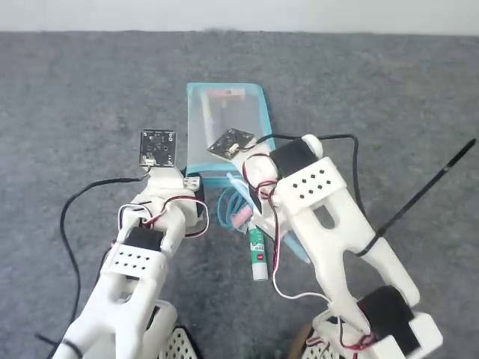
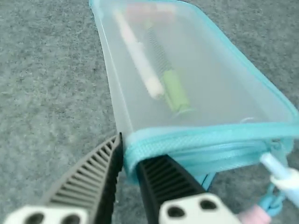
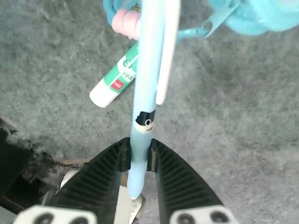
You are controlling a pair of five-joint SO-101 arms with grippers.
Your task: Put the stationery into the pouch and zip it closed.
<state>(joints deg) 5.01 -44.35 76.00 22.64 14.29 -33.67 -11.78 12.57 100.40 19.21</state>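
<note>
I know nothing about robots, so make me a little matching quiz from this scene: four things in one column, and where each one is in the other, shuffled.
Things:
1. light blue pen
2. glue stick
3. white pen
4. pouch

Places:
A. inside the pouch
B. lying loose on the grey carpet
C. held in the right pincer
D. corner pinched by the left pincer

Pairs: 1-C, 2-B, 3-A, 4-D

Bright, diffuse light leaves only soft, faint shadows on the grey mat (image 1: 75, 97).
</note>
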